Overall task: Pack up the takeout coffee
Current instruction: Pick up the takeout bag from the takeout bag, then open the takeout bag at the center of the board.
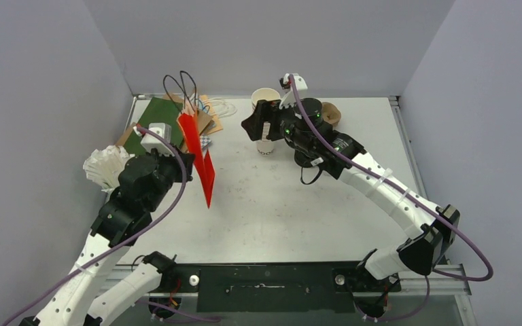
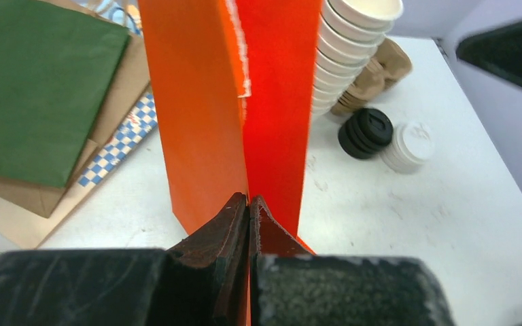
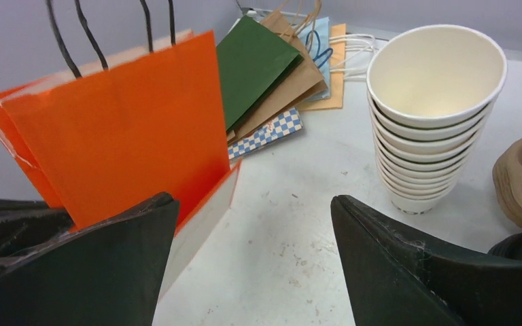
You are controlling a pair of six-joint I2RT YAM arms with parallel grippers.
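No takeout coffee shows in any view. An orange paper bag with black cord handles stands upright left of centre. My left gripper is shut on the bag's side fold; in the left wrist view its tips pinch the orange paper. My right gripper hovers beside a stack of lidless white cups. In the right wrist view its fingers stand wide open over bare table, with the bag to their left and the cup stack to their right.
Flat green, brown and checked bags lie at the back left behind the orange bag. Brown cardboard carriers sit to the right of the cup stack, next to loose black lids and white lids. A ruffled white stack lies at the left edge.
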